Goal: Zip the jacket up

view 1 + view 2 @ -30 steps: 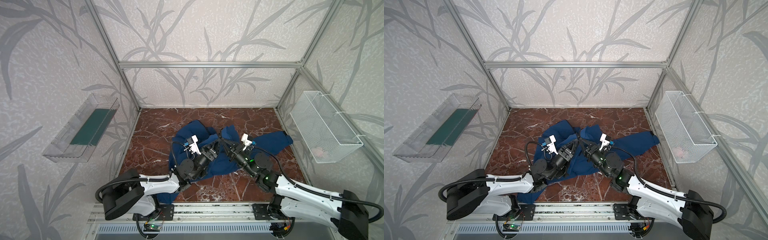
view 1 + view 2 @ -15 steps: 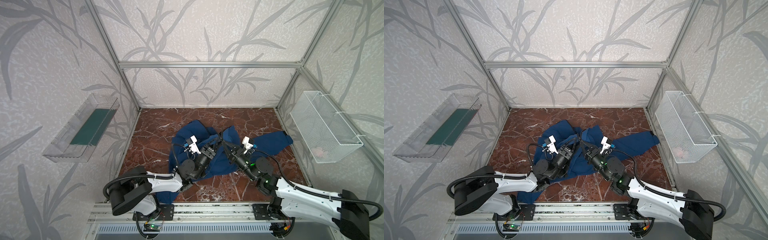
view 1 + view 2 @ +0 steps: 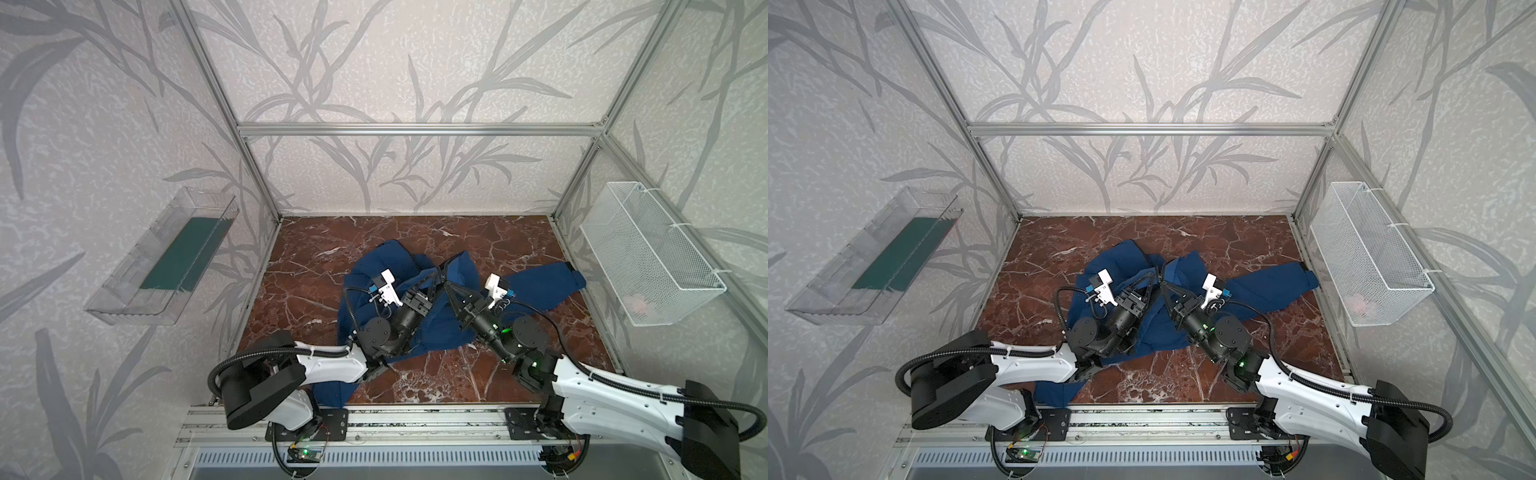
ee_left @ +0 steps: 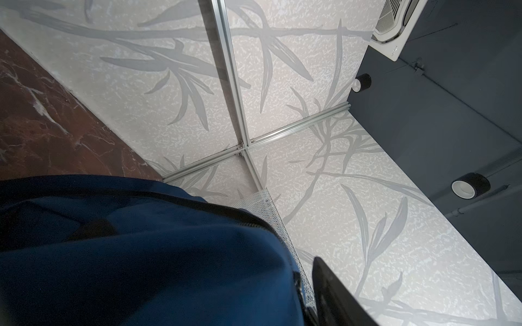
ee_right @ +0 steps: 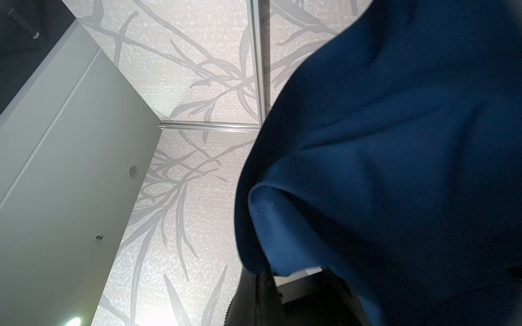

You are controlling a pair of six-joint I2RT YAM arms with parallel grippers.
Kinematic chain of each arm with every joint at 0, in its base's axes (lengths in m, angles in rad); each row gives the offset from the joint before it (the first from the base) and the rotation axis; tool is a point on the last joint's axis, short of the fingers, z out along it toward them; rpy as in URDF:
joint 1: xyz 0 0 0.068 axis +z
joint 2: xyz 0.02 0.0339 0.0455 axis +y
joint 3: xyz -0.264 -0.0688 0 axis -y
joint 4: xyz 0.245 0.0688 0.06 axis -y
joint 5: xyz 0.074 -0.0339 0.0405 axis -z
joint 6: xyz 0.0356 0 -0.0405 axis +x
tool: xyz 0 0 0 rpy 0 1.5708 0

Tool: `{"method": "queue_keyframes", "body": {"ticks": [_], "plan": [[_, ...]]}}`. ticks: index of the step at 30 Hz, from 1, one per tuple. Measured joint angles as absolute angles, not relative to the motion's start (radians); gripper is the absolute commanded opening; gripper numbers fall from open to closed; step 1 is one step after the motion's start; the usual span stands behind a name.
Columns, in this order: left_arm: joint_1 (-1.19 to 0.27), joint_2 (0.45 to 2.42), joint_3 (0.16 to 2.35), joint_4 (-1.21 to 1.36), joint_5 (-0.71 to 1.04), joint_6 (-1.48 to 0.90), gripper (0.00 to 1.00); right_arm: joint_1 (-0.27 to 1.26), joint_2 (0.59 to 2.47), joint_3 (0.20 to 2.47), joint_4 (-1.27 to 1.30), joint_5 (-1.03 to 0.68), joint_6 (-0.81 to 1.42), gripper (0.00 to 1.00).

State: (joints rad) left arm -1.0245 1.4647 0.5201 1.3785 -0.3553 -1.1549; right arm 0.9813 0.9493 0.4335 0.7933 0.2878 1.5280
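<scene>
The jacket (image 3: 461, 270) lies crumpled in the middle of the counter (image 3: 324, 257) in both top views. One sleeve trails toward the right of the frame and a corner reaches the near edge under the left arm. It is bunched rather than laid flat, and no run of joined teeth shows anywhere, so I judge the zipping barely begun, if at all.

The main risk is the grip. The right gripper (image 3: 447, 286) has its fingers fully closed. In the right wrist view navy cloth drapes straight over them and fills the right of the frame. They appear to pinch only a fold, so a pull could drag the whole garment across the marble-patterned counter instead of tensioning the front.

The left gripper (image 3: 437, 278) sits almost tip to tip with it. I cannot tell how far its fingers stand apart, or whether they hold anything. In the left wrist view one dark finger (image 4: 333, 296) shows at lower right, just beside the dark zipper edge (image 4: 240, 213), and the other is hidden by cloth. If that edge is not seated between them, a squeeze could catch loose cloth or miss altogether. The tips also crowd each other, so a small sideways move could knock them together.

Both arms reach in from the bottom of the frame, with forearms low over the counter. Their wrists angle up and inward so the fingers meet at the centre, where the cloth rises to a peak.
</scene>
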Motion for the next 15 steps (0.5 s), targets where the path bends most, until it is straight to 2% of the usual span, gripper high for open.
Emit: {"method": "queue_keyframes", "body": {"ticks": [4, 5, 7, 8, 15], "plan": [[-1.021, 1.478, 0.529, 1.382, -0.348, -1.164, 0.44, 0.985, 0.949, 0.434, 0.793, 0.288, 1.527, 0.0], [-1.02, 1.48, 0.529, 1.382, -0.347, -1.168, 0.36, 0.985, 0.949, 0.434, 0.792, 0.288, 1.526, 0.0], [-1.02, 1.485, 0.529, 1.383, -0.343, -1.171, 0.06, 0.986, 0.949, 0.434, 0.787, 0.288, 1.525, 0.0], [-1.02, 1.485, 0.529, 1.383, -0.34, -1.172, 0.0, 0.986, 0.949, 0.434, 0.785, 0.288, 1.525, 0.0], [-1.02, 1.485, 0.535, 1.385, -0.322, -1.155, 0.0, 0.986, 0.948, 0.434, 0.778, 0.297, 1.525, 0.0]]}}
